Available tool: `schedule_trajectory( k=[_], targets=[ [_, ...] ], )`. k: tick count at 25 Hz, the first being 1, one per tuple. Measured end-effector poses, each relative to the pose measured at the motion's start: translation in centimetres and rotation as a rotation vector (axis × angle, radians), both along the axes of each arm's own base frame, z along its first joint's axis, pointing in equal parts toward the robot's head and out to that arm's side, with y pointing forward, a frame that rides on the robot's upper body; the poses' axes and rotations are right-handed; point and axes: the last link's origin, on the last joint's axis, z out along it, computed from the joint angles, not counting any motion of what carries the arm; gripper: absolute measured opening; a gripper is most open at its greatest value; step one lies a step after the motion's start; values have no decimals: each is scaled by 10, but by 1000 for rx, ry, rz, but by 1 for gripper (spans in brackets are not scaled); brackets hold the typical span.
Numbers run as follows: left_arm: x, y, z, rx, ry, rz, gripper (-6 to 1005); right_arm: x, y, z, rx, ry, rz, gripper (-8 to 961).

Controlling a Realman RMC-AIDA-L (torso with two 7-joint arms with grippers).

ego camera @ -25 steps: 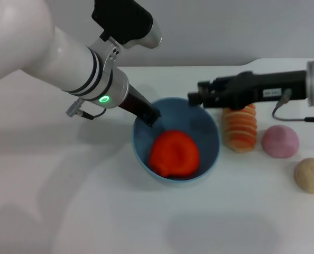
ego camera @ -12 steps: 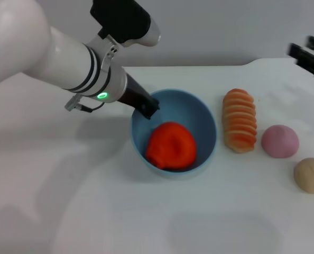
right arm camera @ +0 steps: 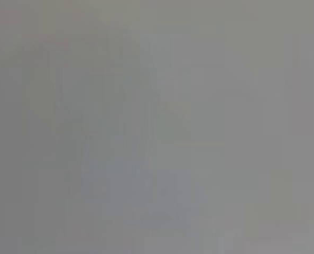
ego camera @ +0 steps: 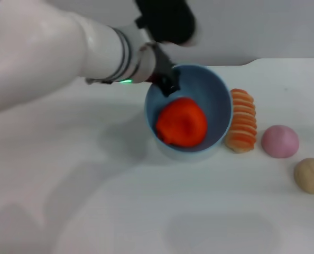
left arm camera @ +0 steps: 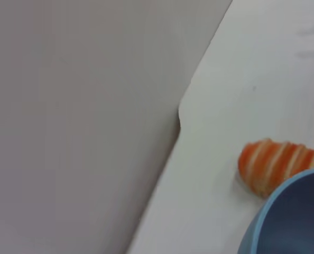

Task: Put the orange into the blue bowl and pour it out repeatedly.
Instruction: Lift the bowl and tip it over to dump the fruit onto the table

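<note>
The light blue bowl is lifted off the table and tilted, its mouth turned toward the camera, next to the striped loaf. The red-orange orange lies inside it against the lower wall. My left gripper is shut on the bowl's far-left rim. In the left wrist view the bowl's rim fills one corner. My right gripper is out of the head view, and the right wrist view shows only plain grey.
A pale-orange loaf with white stripes lies just right of the bowl and also shows in the left wrist view. A pink bun and a tan bun lie farther right. The table's back edge has a step.
My left arm has lifted the bowl and carried it right, up to the striped loaf, with the orange still inside. My right arm has drawn back out of the head view.
</note>
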Motion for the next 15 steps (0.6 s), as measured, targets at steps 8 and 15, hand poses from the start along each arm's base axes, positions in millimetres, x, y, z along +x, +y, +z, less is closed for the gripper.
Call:
schedule_trajectory(
  k=[8, 15],
  targets=[
    [40, -28, -19, 34, 78, -328, -1, 17, -21, 0, 86, 29, -60, 533],
    [52, -43, -33, 44, 82, -615, -1, 16, -20, -4, 83, 49, -57, 533]
  ],
)
